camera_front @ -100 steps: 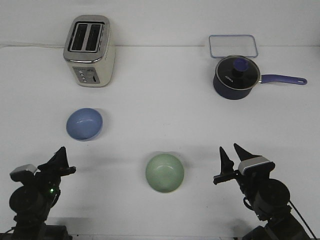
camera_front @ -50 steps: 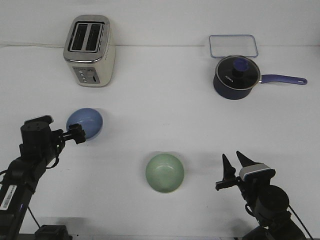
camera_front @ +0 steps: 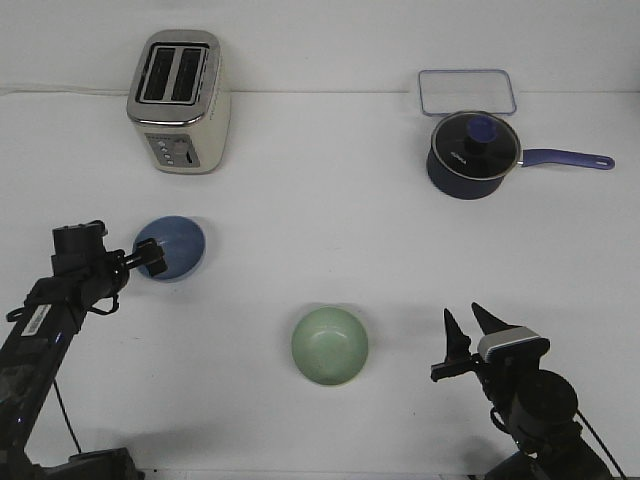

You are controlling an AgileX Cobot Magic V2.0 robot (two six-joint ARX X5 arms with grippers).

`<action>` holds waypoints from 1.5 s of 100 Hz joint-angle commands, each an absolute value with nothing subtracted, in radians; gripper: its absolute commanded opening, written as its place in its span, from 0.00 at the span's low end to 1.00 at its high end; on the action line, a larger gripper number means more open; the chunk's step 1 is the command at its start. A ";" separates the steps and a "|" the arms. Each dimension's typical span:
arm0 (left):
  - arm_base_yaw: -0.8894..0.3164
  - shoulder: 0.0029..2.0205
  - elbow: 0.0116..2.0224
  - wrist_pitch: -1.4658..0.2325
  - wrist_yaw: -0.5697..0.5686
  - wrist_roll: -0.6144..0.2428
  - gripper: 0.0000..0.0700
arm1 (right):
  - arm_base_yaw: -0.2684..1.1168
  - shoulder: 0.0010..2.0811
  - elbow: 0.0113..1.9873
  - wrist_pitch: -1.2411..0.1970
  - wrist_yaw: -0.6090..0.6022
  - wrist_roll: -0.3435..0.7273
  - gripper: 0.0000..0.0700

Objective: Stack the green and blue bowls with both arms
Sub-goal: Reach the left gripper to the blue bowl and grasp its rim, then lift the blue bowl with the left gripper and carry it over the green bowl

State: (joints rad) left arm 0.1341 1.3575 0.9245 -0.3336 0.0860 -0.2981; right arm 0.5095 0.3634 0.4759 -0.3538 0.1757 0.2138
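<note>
Matte periwinkle, the blue bowl (camera_front: 172, 247) sits on the white bench (camera_front: 320, 200) at the left, and the left pincer (camera_front: 152, 262) is right at its near rim, though whether it grips I cannot tell. The sage green bowl (camera_front: 330, 346) rests at centre front, small, round, smooth. Both look light and rigid; the thin rim is the place to pinch. The right pincer (camera_front: 466, 340) hangs spread wide, empty.
</note>
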 commanded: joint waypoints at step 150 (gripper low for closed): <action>-0.580 1.162 0.961 -0.300 0.258 -0.300 0.02 | 0.516 0.368 0.478 -0.346 0.173 0.212 0.45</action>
State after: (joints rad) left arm -0.5304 1.1393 0.9462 -0.3180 0.2676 -0.2905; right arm 0.5095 0.3634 0.4759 -0.3538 0.1757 0.2138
